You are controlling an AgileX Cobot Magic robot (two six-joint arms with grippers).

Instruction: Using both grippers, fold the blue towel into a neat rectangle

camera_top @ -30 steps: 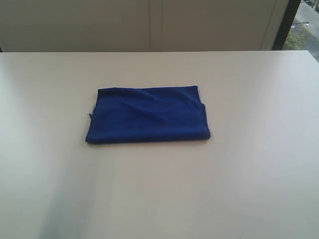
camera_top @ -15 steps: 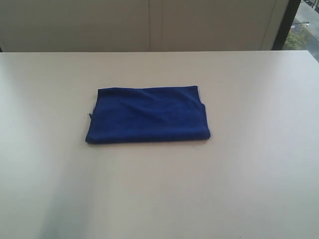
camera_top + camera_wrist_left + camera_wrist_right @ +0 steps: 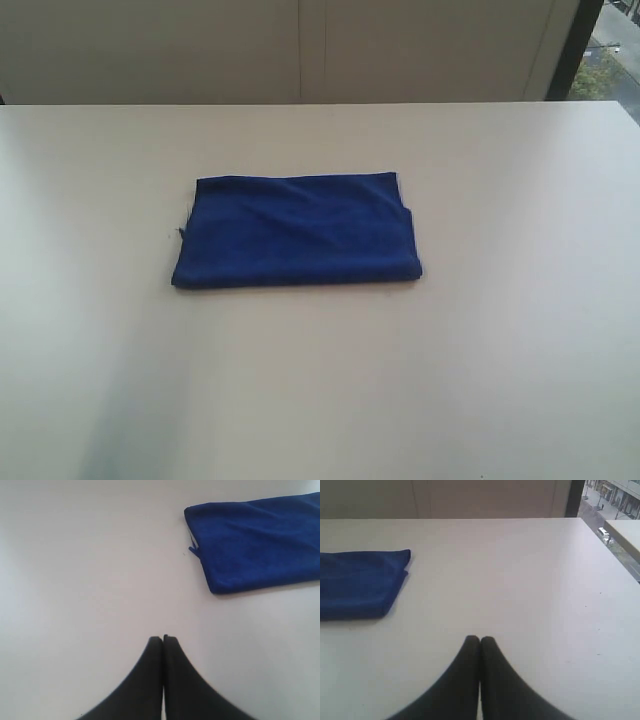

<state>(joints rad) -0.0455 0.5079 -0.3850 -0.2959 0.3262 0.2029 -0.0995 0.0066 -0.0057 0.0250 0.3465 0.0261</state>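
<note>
Office-like upper-floor room, pale table (image 3: 520,380) filling the view, beige wall panels (image 3: 420,50) standing behind, window (image 3: 612,492) overlooking a street

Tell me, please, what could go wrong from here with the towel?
1. The towel lies folded, but its layers do not line up at one short edge; another fold might worsen that.
2. The left gripper and right gripper are shut, away from the towel; approaching shut, they could push it across the table and wrinkle it.
</note>
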